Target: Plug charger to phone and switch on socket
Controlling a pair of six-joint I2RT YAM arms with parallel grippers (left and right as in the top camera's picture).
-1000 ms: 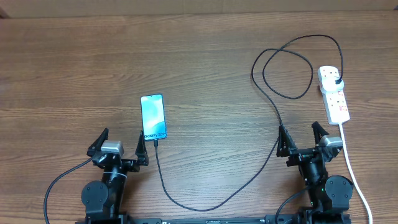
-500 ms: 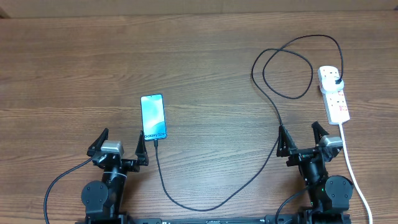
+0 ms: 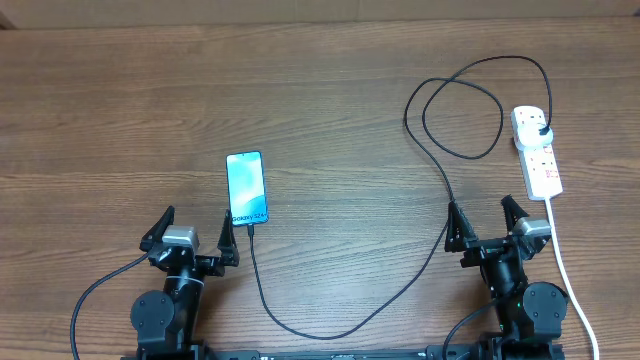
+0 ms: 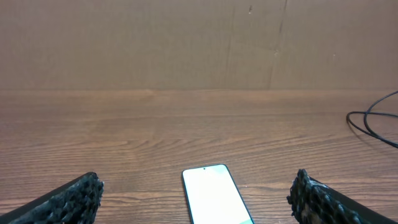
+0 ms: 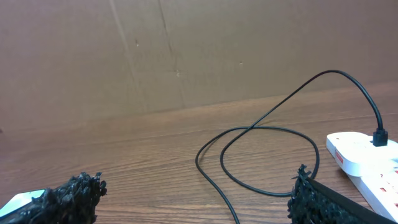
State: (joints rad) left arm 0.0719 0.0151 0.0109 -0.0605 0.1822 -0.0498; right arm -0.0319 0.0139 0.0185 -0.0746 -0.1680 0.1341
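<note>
Moved: nothing since the earlier frame; both arms, the cable and the handset sit exactly as they did.
Left pincer point(image 3: 197, 216): mine, spread wide and empty, parked at the near edge of the counter point(image 3: 320, 90), just beside the phone's lower end.
Right pincer point(image 3: 480, 206): also wide open, holding nothing; the cable runs past its left finger.
Phone point(image 3: 246, 187): flat on the counter, screen lit, straight ahead of my left pincer in the wrist view.
Charger point(image 3: 252, 262): its tip lies at the phone's bottom edge; I cannot tell whether it is seated. From there it sweeps along the near edge, loops ahead of my right pincer, and its black plug point(image 3: 541, 133) sits in the strip.
Socket point(image 3: 537, 160): beyond my right pincer, slightly to its right, white cord trailing toward me; switch position too small to read.
Meaning for the task: no progress in this stillness. I judge the switch is the right arm's job, and the phone end needs checking.
</note>
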